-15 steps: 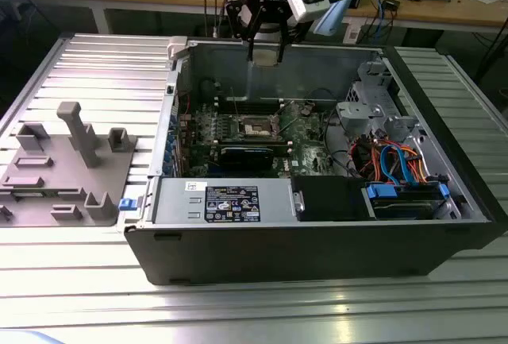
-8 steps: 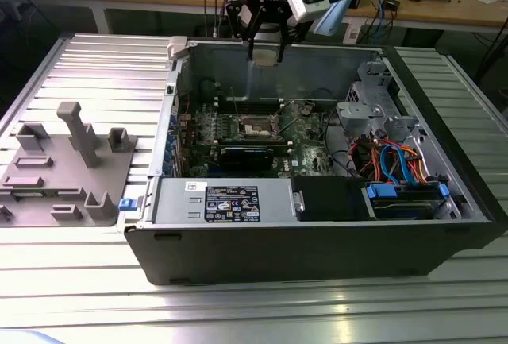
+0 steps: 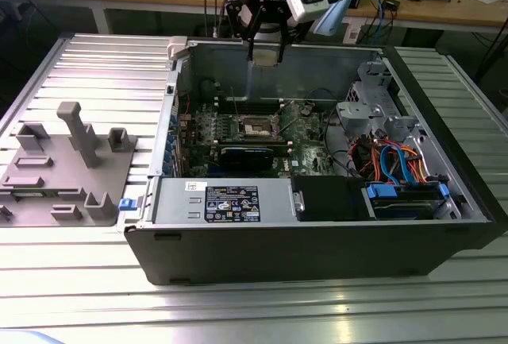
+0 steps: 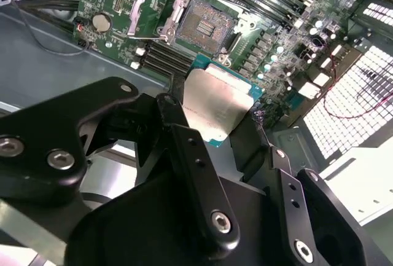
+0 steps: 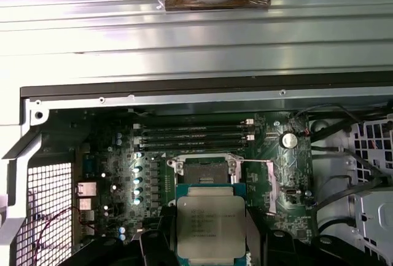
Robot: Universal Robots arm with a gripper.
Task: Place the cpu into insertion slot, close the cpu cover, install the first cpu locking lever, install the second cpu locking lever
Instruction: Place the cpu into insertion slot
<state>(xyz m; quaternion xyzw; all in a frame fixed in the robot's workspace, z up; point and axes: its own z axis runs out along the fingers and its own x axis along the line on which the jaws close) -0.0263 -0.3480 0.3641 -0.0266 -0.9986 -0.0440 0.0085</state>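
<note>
The cpu (image 5: pixel 210 222) has a dull silver metal face. The ribbed metal surface (image 3: pixel 95 66) gleams, and the case wall (image 3: pixel 317 253) is matt black.

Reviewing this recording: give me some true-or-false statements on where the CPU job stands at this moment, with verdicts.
1. The gripper is shut on the small square silver-grey cpu. True.
2. The cpu sits in the square black-framed insertion slot. False: the slot's pin field is bare, and the chip is held above the board.
3. The thin silver metal cpu cover is swung open beside the slot. True.
4. The gripper hovers over the grey fixture tray. False: it hangs above the open black computer case.
</note>
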